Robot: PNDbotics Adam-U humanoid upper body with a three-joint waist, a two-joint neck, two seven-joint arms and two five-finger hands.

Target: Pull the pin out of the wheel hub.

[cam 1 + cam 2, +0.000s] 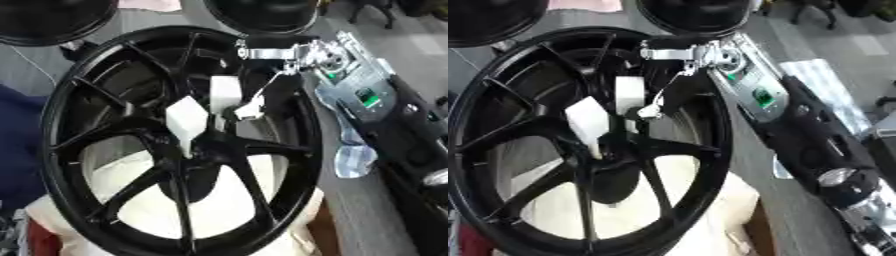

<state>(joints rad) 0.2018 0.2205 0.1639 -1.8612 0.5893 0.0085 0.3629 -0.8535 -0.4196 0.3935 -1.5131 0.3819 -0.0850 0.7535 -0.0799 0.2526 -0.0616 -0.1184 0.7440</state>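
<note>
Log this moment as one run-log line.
right hand: fingertips near hub | wheel: black, spoked | pin: not discernible | left hand: not in view | phase: reaching hub

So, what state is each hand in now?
Left hand: not in view.
Right hand: near the wheel hub, open or closed cannot be told.

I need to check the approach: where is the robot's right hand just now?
In both views the right hand reaches in from the upper right, its fingers beside the rear white block, up and to the right of the centre of the black wheel hub.

Both head eyes look down, seemingly close, sharing the wheel hub [188,145].
</note>
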